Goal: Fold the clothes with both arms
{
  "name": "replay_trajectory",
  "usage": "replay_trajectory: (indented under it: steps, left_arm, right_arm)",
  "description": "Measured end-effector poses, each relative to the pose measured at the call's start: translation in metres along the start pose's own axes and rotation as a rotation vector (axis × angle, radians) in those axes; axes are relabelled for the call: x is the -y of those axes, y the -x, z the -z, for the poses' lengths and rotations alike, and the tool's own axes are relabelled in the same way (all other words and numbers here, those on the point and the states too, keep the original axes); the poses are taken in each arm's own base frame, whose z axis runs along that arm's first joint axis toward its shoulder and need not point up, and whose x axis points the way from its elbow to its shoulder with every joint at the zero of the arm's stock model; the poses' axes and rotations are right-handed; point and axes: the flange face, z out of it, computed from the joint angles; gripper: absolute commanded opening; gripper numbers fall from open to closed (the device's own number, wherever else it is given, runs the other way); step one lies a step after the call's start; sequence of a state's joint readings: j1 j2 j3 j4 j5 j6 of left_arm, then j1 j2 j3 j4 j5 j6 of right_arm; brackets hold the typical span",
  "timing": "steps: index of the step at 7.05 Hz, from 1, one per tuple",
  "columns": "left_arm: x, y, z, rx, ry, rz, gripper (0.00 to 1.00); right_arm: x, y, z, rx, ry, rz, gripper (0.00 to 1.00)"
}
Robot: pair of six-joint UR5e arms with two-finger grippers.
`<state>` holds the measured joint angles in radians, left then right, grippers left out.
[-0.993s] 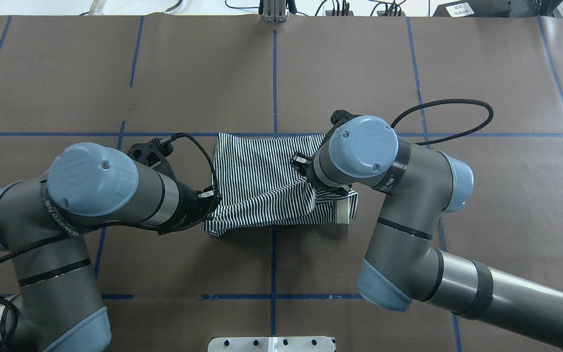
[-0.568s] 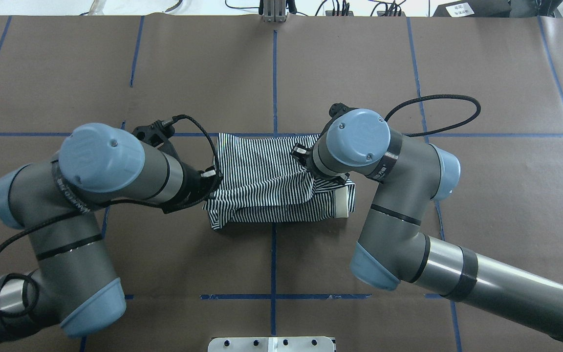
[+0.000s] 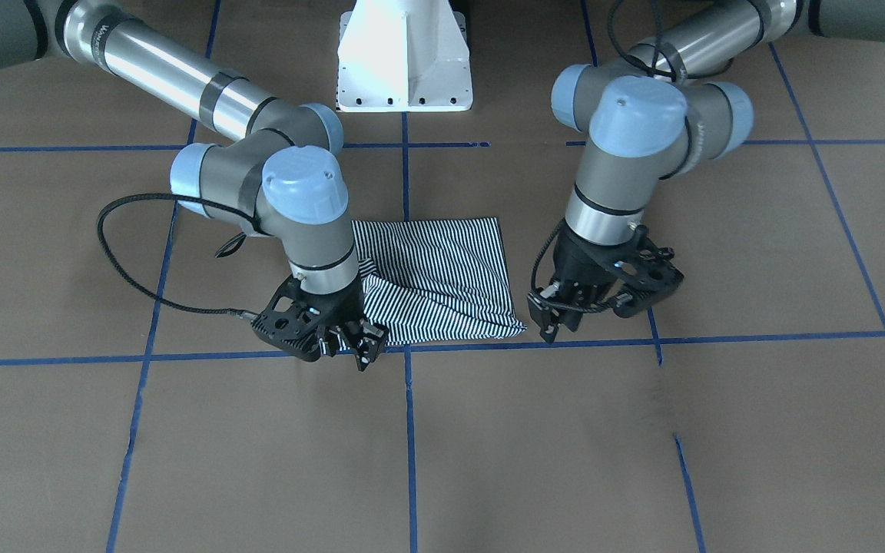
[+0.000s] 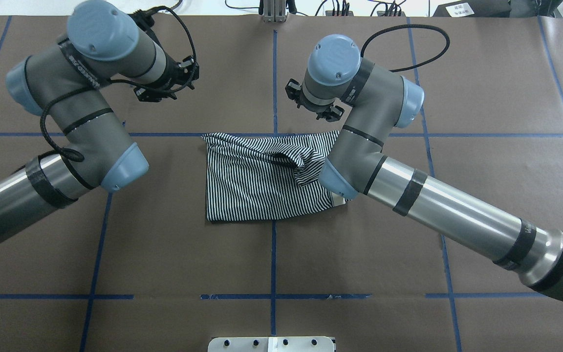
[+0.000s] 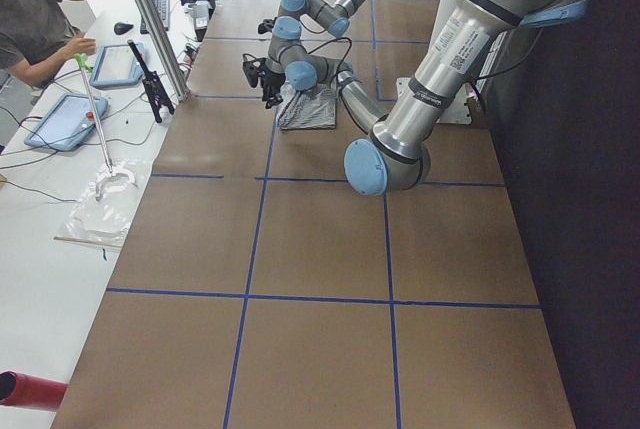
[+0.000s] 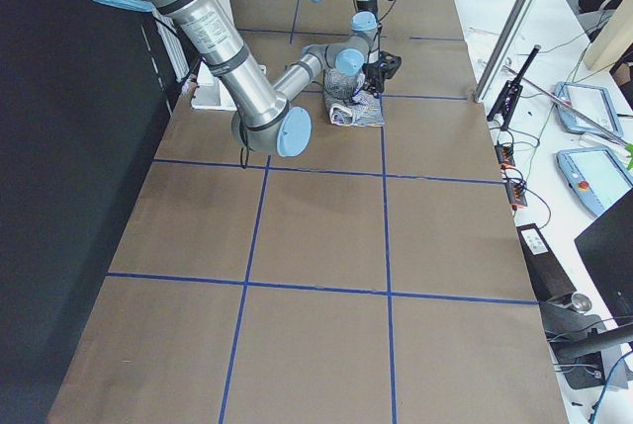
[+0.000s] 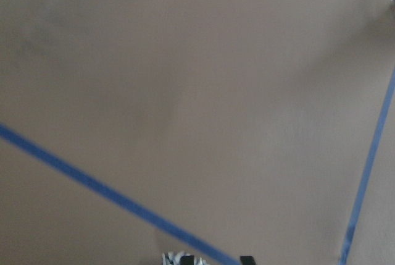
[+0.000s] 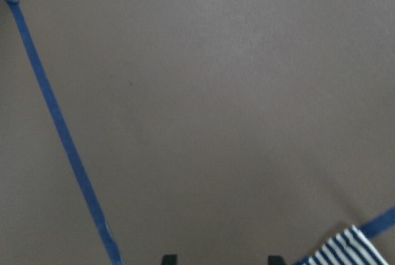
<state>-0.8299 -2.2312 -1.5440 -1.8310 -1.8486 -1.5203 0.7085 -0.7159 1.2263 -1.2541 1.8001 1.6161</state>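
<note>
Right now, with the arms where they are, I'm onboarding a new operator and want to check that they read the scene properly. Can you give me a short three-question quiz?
1. True or false: the right gripper is clamped on the striped polo shirt.
2. How does the shirt lie? A: spread flat with sleeves out. B: folded into a rough rectangle on the brown table. C: hanging in the air.
3. Seen from the white pedestal base, are the right gripper and the left gripper on the near or the far side of the shirt?
Key: 1 false, it shows open and empty in the right wrist view. 2 B. 3 the far side.
</note>
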Motion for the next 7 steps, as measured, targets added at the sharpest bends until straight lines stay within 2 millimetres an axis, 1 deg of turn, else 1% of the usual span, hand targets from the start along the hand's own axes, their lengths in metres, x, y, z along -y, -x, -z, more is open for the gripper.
replay_trajectory:
  steps: [1, 2, 3, 4, 5, 6, 7]
  left_arm:
    - [0.015, 0.004, 0.002, -0.002, 0.012, -0.020, 1.00]
    - [0.020, 0.006, 0.005, -0.008, 0.044, -0.037, 1.00]
    - [0.025, 0.013, 0.012, -0.016, 0.074, -0.058, 1.00]
    - [0.029, 0.031, 0.022, -0.026, 0.094, -0.096, 1.00]
    - [0.033, 0.050, 0.035, -0.034, 0.097, -0.138, 1.00]
    - [0.036, 0.062, 0.041, -0.036, 0.095, -0.163, 1.00]
    - [0.038, 0.072, 0.042, -0.031, 0.095, -0.175, 1.00]
  right_arm:
    - [0.022, -0.001, 0.005, 0.003, 0.027, 0.021, 1.00]
    - [0.027, 0.002, 0.017, 0.019, 0.063, 0.037, 1.00]
    - [0.018, 0.007, 0.032, 0.024, 0.096, 0.049, 1.00]
    - [-0.001, 0.011, 0.046, -0.003, 0.117, 0.067, 1.00]
    - [-0.033, 0.013, 0.056, -0.050, 0.123, 0.109, 1.00]
    - [-0.074, 0.014, 0.056, -0.104, 0.112, 0.173, 1.00]
    - [-0.120, 0.013, 0.048, -0.155, 0.086, 0.257, 1.00]
